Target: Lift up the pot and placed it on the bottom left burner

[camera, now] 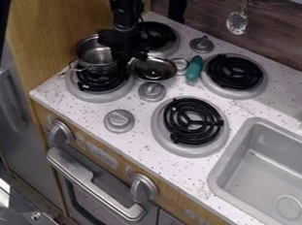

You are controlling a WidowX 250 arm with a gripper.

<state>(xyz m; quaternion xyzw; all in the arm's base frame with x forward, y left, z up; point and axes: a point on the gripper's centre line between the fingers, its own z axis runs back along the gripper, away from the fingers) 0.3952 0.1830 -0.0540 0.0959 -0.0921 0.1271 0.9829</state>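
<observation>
Pincer: matt black. Beside it: pot, glossy metal; small pan, shiny metal. Nearer the camera than the pincer: coil burner, black with a slight sheen; countertop, smooth (speckled like stone); oven handle, satin silver. Beyond the pincer: wall panel, wood-grained.

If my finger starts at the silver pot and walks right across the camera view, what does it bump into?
Silver pot → round metal dish → teal thing → back right burner.
</observation>
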